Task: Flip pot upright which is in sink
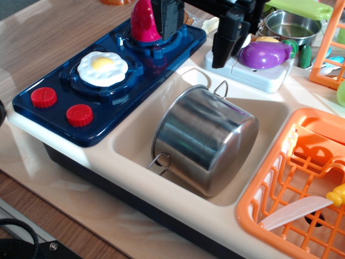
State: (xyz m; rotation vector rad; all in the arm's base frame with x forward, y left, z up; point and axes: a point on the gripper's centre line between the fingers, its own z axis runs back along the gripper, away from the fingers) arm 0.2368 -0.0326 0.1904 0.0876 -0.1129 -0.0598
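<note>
The large shiny steel pot lies on its side in the cream-white sink. Its mouth faces left and its flat base points right and toward the front. One wire loop handle sticks up at the back and the other is at the front. My gripper hangs above the back rim of the sink, behind the pot and apart from it. Its two black fingers are spread wide with nothing between them.
A blue stove with a fried egg, red knobs and a red object lies left of the sink. An orange dish rack holding a white knife stands at the right. A purple eggplant and a small green-handled pot are behind.
</note>
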